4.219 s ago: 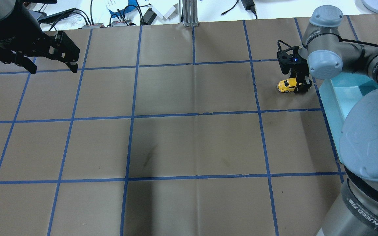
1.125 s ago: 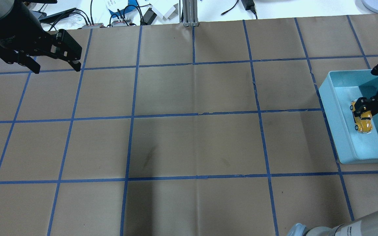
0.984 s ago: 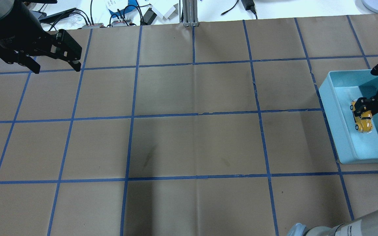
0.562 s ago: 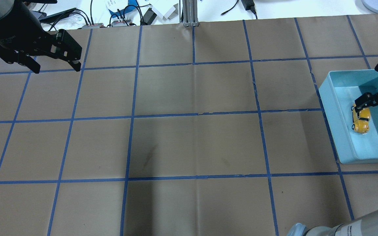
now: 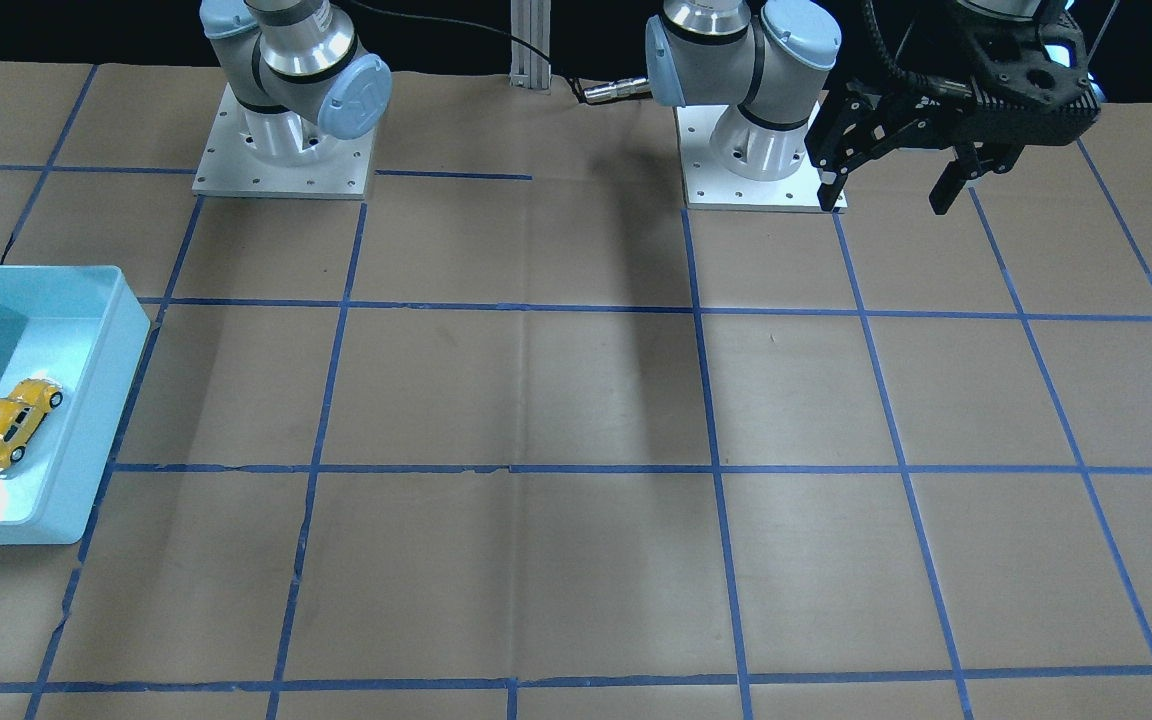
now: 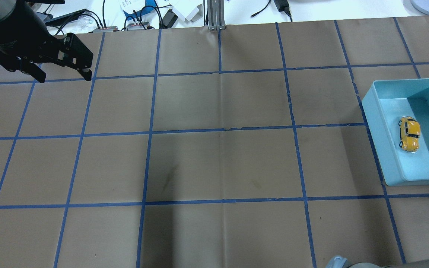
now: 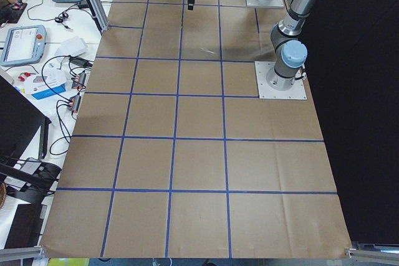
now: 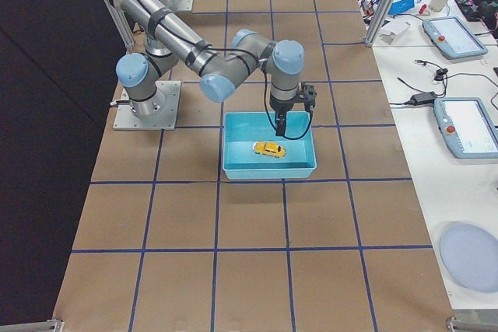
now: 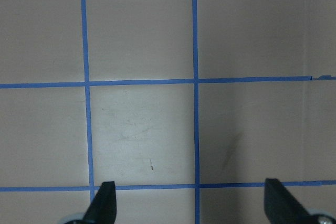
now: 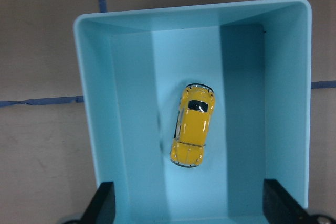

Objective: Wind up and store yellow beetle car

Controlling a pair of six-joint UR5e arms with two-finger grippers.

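Yellow beetle car, a small glossy toy with a rounded body and dark windows, sits on its wheels on the floor of a light blue rectangular plastic bin. We see nothing touching it. The bin rests on the right part of the brown paper-covered surface, which is marked with a blue tape grid. From the front-facing camera the car lies slightly slanted to the bin walls and apart from all of them. From the right-side camera the car is roughly central on the bin floor.

Right tool hangs above the bin, pointing down. In its wrist view both black fingertips are spread wide, one at each lower corner. The car lies free on the bin floor below them. We mark the right tool as released, holding nothing. The right-side camera shows that tool above the bin, apart from the car. In the overhead view only one of its fingertips pokes in at the right edge, seen against the bin's far wall.

Left tool hovers over the far left part of the surface, well apart from bin and car. Its fingers are spread wide and empty. The front-facing camera shows the left tool the same way. In its wrist view the left tool has only paper and tape lines between its fingertips.
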